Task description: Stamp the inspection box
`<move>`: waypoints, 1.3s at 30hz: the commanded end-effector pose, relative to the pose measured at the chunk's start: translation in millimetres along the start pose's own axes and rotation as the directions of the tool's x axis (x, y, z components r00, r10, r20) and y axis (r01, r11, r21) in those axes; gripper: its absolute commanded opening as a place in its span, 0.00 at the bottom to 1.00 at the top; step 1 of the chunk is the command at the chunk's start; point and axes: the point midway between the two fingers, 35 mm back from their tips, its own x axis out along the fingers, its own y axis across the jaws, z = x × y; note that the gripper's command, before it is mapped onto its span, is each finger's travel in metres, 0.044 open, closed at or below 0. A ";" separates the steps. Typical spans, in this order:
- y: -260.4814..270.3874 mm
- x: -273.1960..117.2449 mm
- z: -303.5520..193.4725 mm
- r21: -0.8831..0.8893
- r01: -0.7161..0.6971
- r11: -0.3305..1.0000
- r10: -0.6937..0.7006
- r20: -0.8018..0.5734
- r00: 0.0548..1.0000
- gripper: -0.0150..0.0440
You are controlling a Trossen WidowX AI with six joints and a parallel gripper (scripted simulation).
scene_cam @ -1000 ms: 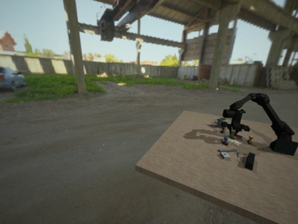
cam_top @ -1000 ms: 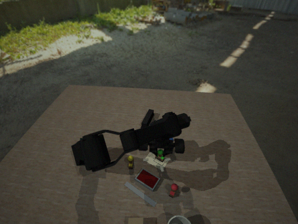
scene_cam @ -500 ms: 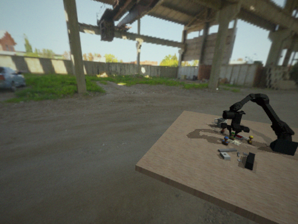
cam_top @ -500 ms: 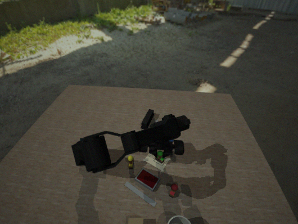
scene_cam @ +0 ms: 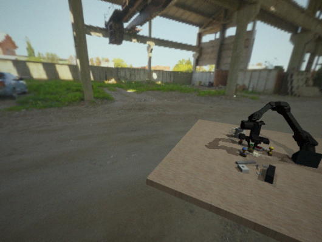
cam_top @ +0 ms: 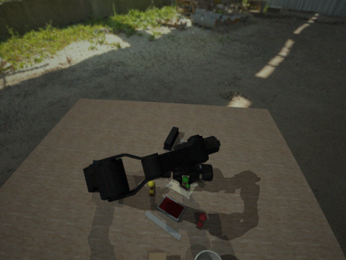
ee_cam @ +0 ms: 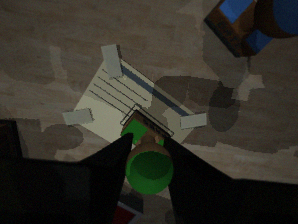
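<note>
My gripper (ee_cam: 148, 140) is shut on the green-knobbed stamp (cam_top: 185, 179) (scene_cam: 251, 148) (ee_cam: 149, 171), which stands about upright between the fingers. The stamp's base is over the inspection box (ee_cam: 155, 119) on the card (cam_top: 177, 188) (scene_cam: 256, 154) (ee_cam: 101, 117) and hides most of it; parts of the box outline show past the base. I cannot tell whether the base touches the card, and no print is visible. Lettering on the base is too blurred to read. The red ink pad (cam_top: 172, 208) (scene_cam: 258, 148) (ee_cam: 123, 215) lies beside the card.
A blue stamp (scene_cam: 243, 151) (ee_cam: 236, 22), a yellow stamp (cam_top: 151, 187) (scene_cam: 270, 150) and a red stamp (cam_top: 201, 220) stand around the card and pad. A pale strip (cam_top: 162, 225) lies beyond the pad. A black block (cam_top: 171, 138) (scene_cam: 270, 174) and a grey block (scene_cam: 243, 168) are on the other side.
</note>
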 end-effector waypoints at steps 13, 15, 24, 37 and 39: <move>-0.1 3.4 -0.2 -0.004 0.001 1.000 -0.001 -0.003 1.000 0.25; -0.1 3.9 -0.2 -0.004 0.001 1.000 -0.001 -0.003 1.000 0.25; -0.1 4.9 -0.2 -0.004 0.001 1.000 -0.001 -0.003 1.000 0.25; -0.1 5.9 -0.2 -0.004 0.001 1.000 -0.001 -0.003 1.000 0.25; -0.1 5.9 -0.2 -0.004 0.001 1.000 -0.001 -0.003 1.000 0.25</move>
